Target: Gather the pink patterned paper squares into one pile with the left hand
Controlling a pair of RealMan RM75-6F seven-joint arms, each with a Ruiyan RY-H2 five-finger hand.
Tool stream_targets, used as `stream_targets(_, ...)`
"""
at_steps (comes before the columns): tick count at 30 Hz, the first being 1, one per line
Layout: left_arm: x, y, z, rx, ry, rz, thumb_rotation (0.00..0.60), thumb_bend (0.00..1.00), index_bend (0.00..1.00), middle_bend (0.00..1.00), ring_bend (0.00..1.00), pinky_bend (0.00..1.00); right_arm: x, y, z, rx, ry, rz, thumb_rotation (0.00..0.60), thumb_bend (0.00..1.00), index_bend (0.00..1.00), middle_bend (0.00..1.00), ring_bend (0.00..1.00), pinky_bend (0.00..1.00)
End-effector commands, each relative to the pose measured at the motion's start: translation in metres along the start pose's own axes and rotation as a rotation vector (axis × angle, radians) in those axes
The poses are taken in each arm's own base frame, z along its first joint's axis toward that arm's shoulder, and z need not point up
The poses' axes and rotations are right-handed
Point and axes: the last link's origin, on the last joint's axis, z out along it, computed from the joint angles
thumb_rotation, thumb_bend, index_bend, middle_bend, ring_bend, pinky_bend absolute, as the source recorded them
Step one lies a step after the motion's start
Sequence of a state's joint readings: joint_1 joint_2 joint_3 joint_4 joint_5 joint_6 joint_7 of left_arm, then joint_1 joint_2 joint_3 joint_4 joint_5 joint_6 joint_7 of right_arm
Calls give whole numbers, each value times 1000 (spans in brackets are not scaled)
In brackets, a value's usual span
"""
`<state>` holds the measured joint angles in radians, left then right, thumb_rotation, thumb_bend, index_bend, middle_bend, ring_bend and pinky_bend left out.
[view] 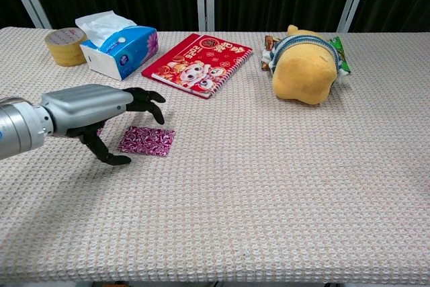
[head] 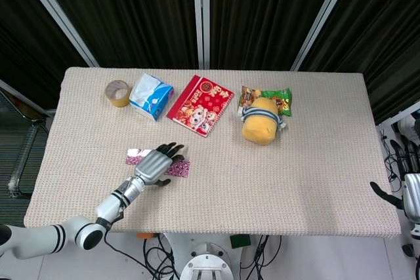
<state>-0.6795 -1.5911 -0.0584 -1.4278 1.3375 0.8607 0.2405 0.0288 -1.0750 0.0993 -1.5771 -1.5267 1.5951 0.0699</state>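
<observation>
So the left hand (view: 91, 109) is hovering over the nearer-right pink square (view: 147, 140), fingers (view: 149, 102) spread and curled, holding nothing; the square is lying flat under the fingertips. The other square (head: 134, 155) is peeking out just left of the hand. The right hand (head: 410, 191) is sitting off the table's right edge, fingers apart.

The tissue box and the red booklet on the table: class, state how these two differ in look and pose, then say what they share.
The tissue box is blue and white, while the red booklet is red with cartoon figures. The tissue box stands tall as a block with white tissue sticking out of its top, while the red booklet lies flat and thin. The tissue box is further left, beside a tape roll; the booklet lies nearer the middle. Both rest untouched at the table's far side.
</observation>
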Motion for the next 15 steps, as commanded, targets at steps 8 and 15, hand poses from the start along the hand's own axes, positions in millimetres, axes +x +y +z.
stream_targets(8, -2, -1, 8, 5, -26, 21, 599, 207, 225, 47, 0, 136, -2, 0, 0, -1, -9, -1, 600, 327, 0, 0, 0, 0)
stream_targets(15, -3, -4, 12, 21, -36, 14, 600, 207, 227, 47, 0, 136, -2, 2, -1, -7, -14, -3, 600, 327, 0, 0, 0, 0)
